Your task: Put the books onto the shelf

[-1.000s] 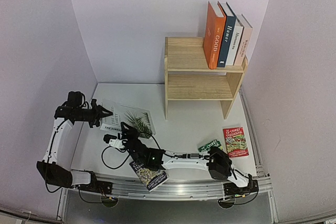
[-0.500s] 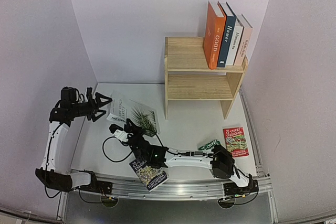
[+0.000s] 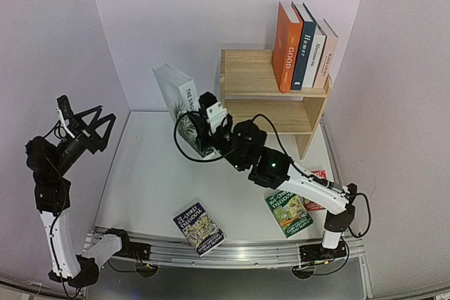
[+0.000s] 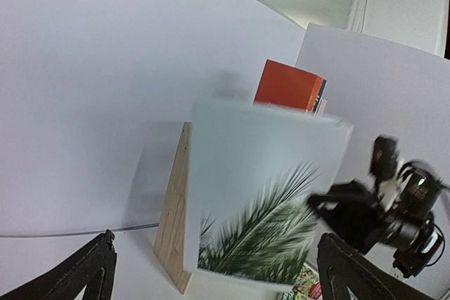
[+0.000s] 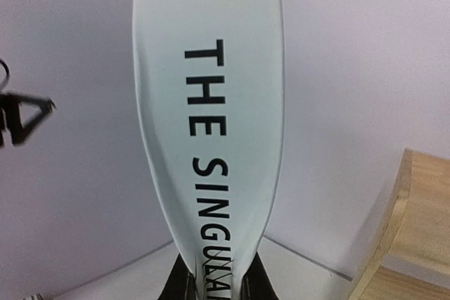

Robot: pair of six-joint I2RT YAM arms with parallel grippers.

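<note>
- White palm-leaf book (image 3: 179, 93): pinched upright in right claw (image 3: 202, 130), over the surface (image 3: 155, 173), just left of the shelf (image 3: 253, 100).
- Left claw (image 3: 93, 119): spread wide, raised, holding nothing, well apart from book.

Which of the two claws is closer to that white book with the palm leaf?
Right. The right gripper is clamped on the spine of the palm-leaf book; the left gripper hangs open, well off to its left.
</note>
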